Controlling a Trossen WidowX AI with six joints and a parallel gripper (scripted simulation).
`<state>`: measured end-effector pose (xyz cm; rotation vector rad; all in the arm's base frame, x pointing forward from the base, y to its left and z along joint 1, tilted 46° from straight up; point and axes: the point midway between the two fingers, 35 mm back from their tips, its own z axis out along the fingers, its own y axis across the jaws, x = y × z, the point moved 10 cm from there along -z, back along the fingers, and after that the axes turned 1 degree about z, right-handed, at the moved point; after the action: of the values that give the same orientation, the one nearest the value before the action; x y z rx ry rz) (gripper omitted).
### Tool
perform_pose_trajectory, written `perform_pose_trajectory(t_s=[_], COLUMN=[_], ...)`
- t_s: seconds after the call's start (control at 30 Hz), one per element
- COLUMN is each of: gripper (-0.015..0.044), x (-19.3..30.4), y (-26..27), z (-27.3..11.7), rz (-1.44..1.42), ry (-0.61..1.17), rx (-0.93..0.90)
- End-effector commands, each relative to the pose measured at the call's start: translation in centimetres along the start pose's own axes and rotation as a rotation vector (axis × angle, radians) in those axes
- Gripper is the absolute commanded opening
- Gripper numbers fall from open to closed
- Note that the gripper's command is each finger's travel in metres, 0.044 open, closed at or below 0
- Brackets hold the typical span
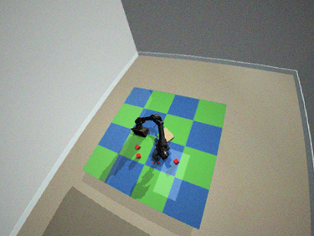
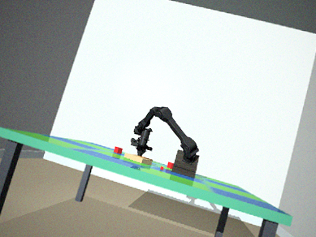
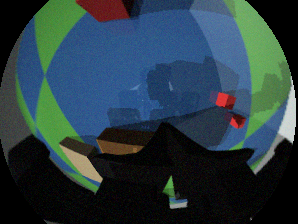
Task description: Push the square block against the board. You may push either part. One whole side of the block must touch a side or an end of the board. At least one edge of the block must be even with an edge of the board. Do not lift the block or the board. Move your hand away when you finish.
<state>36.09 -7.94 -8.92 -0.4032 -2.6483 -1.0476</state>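
Top view: black arm (image 1: pixel 162 132) (image 2: pixel 176 127) reaches from its base (image 1: pixel 141 132) (image 2: pixel 179 170) across the blue and green checks of the table (image 1: pixel 212 134) (image 2: pixel 142 176) (image 3: pixel 150 40).
Gripper (image 1: pixel 162 155) (image 2: pixel 139 155) (image 3: pixel 164 125): pressed together, pinching nothing, pointing down beside the tan piece in the exterior view.
Tan piece (image 1: pixel 169 135) (image 2: pixel 137 159) (image 3: pixel 82 161): flat on the table, partly behind the arm from above; its pale top shows at the lower left of the wrist view.
Brown piece (image 3: pixel 122 145): just beside the tan piece in the wrist view, partly covered by the dark fingers; whether the two touch, or have even edges, I cannot tell.
Block and board: these are the tan and brown pieces; which is which I cannot tell for certain.
Larger red cubes: one near the base; the other two lie on the other side of the arm, towards the gripper.
Small red cubes: one (image 1: pixel 153 163) (image 3: pixel 237 120) and its neighbour (image 1: pixel 158 162) (image 3: pixel 225 100), close together but apart, near the gripper.
Wrist view, upper edge: a red cube (image 3: pixel 106 9), cut off by the frame.
Markings: faint pale marks on a blue check amid the arm's shadow, too blurred to read.
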Motion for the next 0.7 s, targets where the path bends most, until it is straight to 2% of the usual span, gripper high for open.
perform_pose_trajectory(t_s=[0.0, 0.27, 0.67], gripper=[0.0, 0.0, 0.0], x=[0.5, 1.3, -0.4], y=[0.0, 0.0, 0.0], z=[-0.1, -0.1, -0.1], rz=[-0.002, -0.002, -0.002], ry=[-0.001, 0.0, -0.001], rx=[-0.001, -0.001, -0.001])
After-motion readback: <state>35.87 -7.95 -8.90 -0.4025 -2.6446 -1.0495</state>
